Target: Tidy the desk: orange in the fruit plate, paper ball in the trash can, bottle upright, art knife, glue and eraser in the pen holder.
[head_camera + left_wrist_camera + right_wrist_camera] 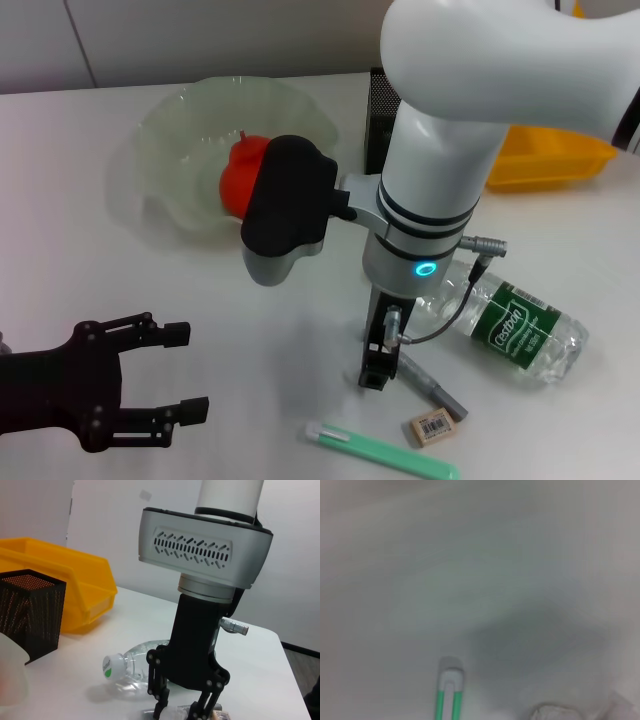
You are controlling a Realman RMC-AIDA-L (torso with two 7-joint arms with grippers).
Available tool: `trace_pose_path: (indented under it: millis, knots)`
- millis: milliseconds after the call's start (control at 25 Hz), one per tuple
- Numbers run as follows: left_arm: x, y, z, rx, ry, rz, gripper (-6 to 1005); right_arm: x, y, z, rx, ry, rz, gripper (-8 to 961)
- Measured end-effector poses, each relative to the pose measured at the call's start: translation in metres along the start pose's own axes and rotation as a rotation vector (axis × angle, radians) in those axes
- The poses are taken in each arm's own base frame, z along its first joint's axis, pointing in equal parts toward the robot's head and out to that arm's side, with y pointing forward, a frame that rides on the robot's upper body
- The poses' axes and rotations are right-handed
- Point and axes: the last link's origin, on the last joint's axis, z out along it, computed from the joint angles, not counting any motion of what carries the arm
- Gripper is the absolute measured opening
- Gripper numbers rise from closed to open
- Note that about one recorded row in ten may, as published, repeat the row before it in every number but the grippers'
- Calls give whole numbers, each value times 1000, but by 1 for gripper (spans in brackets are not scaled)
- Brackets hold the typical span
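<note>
The orange (238, 176) is reddish-orange and round. It sits inside the clear wavy fruit plate (165, 125) at the back of the table. The arm hides part of it.

The bottle (515, 326) is clear plastic with a green label. It lies on its side near the right. Its white cap (108, 665) shows in the left wrist view.

The pen holder (29, 611) is a black mesh box. It stands upright behind the arm.

The glue (432, 385) is a grey stick. It lies flat near the front.

The eraser (434, 427) is small and tan with a label. It lies just beside the glue.

The art knife (382, 450) is long and green with a white end. It lies flat at the front edge.
</note>
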Motion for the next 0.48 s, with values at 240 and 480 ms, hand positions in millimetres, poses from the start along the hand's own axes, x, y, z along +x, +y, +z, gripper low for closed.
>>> trace_pose_path:
  millis: [240,480]
  knots:
    - [0,0,0,0,0,0,859,-3,2,-8,0,-20,-9,456]
    - [0,0,0,-1,0,0,859,7,-8,-47,52,-58,27,381]
